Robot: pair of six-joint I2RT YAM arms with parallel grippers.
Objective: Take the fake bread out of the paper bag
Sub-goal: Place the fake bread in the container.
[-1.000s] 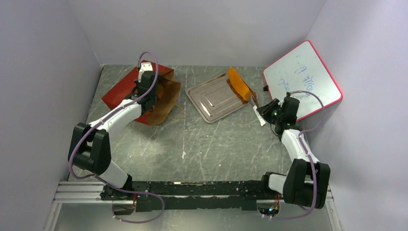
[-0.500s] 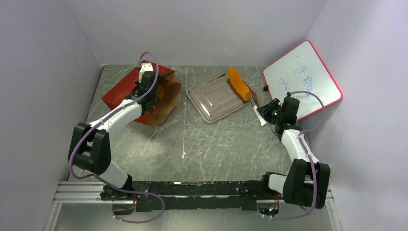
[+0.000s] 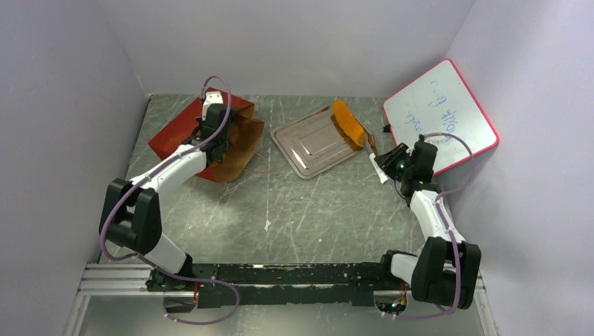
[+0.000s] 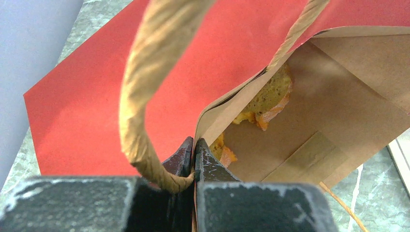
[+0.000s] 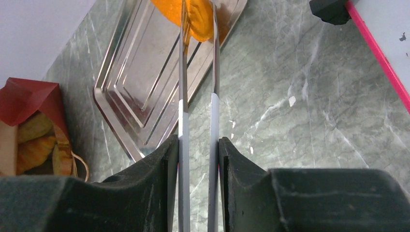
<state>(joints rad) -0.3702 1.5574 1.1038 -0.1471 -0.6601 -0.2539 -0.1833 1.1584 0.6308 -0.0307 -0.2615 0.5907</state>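
left gripper [image 4: 194, 147] closed tight on the rim of the red paper bag [image 4: 87, 96]; breads [image 4: 270, 92] lie inside. right gripper [image 5: 198, 145] squeezes tongs [image 5: 182, 111], tips at the long loaf [image 3: 348, 120] on the metal tray [image 3: 308, 150].

The top camera looks down from high at the near side, far enough back to take in the whole bench [image 3: 294, 210], with the paper bag [image 3: 175, 133] at back left and the tray [image 3: 312, 143] mid-back. The left wrist camera sits very close, facing along the left gripper [image 4: 194, 145] into the bag's mouth. The right wrist camera looks low along the right gripper [image 5: 198, 145] and its tongs [image 5: 213, 121] toward the tray, with what seems to be the bag's mouth at its left edge; the bag appears in all three views
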